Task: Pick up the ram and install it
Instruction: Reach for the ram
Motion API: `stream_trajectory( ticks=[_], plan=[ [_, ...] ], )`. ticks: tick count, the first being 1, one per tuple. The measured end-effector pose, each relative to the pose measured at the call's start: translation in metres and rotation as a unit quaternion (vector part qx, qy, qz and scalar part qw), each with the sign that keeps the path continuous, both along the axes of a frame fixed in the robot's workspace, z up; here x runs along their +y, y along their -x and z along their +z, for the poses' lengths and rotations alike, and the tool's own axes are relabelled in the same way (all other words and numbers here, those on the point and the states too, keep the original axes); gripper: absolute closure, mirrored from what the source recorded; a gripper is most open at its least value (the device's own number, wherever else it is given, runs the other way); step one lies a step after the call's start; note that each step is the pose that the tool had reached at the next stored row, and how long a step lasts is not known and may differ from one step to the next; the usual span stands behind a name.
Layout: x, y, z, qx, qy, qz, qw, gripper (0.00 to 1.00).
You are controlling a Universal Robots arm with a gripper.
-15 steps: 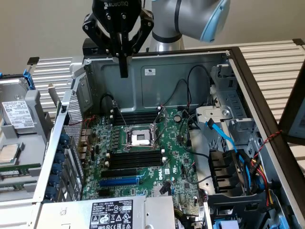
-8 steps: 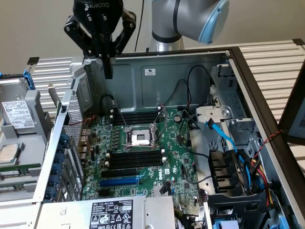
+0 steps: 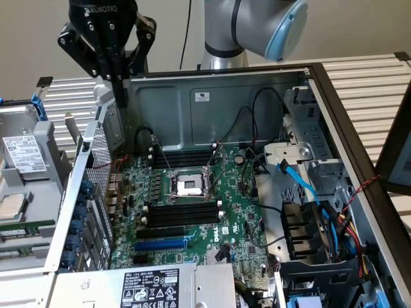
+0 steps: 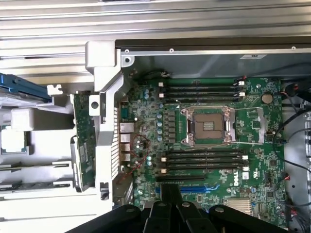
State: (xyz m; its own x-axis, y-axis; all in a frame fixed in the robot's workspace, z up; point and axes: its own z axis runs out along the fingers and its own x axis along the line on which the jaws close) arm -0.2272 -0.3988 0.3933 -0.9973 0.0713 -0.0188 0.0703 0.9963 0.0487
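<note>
We're in a robotics lab, at a computer-assembly bench.
We see an opened desktop case [image 3: 173,112] with its motherboard [image 3: 192,215] bared, lying on a slatted metal table [image 3: 366,83] — a loose hard drive [image 3: 22,154] alongside, and a grey robot arm [image 3: 257,25] with its gripper [image 3: 121,97] above.

**Even overhead light, shade deep in the case**

The motherboard [image 3: 192,212] is lit evenly and moderately from above, and its green reads plainly in both views. The case wall [image 3: 173,109] behind the motherboard lies in soft shade. The cables [image 3: 334,221] to the exterior view's right of the motherboard sit dimmer still. The socket frame [image 3: 191,186] at the motherboard's middle throws a small glint. The ribbed surface [image 4: 194,19] beyond the motherboard looks pale, nearly washed out. The gripper [image 4: 170,194] over the motherboard's edge is near-black.
</note>
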Motion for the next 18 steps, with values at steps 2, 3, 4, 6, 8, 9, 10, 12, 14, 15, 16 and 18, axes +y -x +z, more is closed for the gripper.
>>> stream_trajectory(
  ticks=[2,3,4,6,8,9,10,12,14,15,16,18],
  plan=[
    [0.0,0.009,0.0,0.0,0.0,0.0,1.0,0.89],
    [0.0,0.014,0.0,0.0,0.0,0.0,1.0,0.89],
    [0.0,0.018,0.0,0.0,0.0,0.0,1.0,0.89],
    [0.0,0.027,0.0,0.0,0.0,0.0,1.0,0.89],
    [0.0,0.036,0.0,0.0,0.0,0.0,1.0,0.89],
    [0.0,0.041,0.0,0.0,0.0,0.0,1.0,0.89],
    [0.0,0.046,0.0,0.0,0.0,0.0,1.0,0.89],
    [0.0,0.054,0.0,0.0,0.0,0.0,1.0,0.89],
    [0.0,0.063,0.0,0.0,-0.0001,0.0,1.0,0.89],
    [0.0,0.068,0.0,0.0,-0.0001,0.0,1.0,0.89],
    [0.0,0.073,0.0,0.0001,-0.0001,0.0,1.0,0.89],
    [0.0,0.082,0.0,0.0001,-0.0002,0.0,1.0,0.89]
  ],
)
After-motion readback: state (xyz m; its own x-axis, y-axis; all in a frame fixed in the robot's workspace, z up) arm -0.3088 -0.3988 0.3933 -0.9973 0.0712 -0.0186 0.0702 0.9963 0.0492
